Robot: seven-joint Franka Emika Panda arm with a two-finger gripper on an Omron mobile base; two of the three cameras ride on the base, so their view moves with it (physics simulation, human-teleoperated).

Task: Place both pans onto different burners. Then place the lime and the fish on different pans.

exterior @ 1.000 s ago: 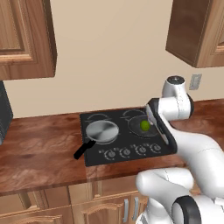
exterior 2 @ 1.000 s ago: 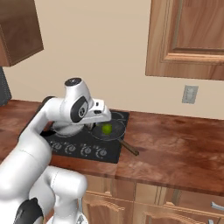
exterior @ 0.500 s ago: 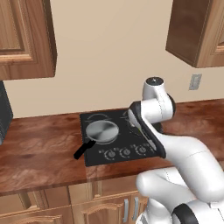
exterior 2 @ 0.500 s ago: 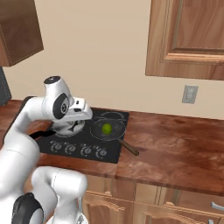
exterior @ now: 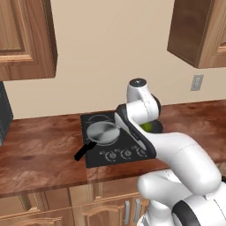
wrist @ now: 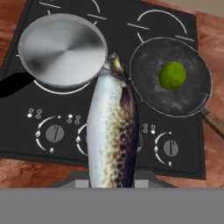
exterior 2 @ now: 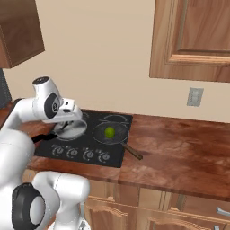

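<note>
Left and right base views look forward and down from behind the arm, sharing the cooktop (exterior: 115, 140) (exterior 2: 85, 141). The hand view looks closely down on it, knobs at 6 o'clock.

Lime (wrist: 172, 75) sits in the dark pan (wrist: 162, 94); speckled fish (wrist: 113, 135) (held aloft) beside the silver pan (wrist: 61, 47).

Shiny steel pan (wrist: 61, 47) (matt dark pan (wrist: 169, 83))

Brown wooden counter (exterior 2: 179, 143), black cooktop (wrist: 113, 140) set in it, silver pan (wrist: 61, 48) and dark pan (wrist: 170, 78) on burners
</note>
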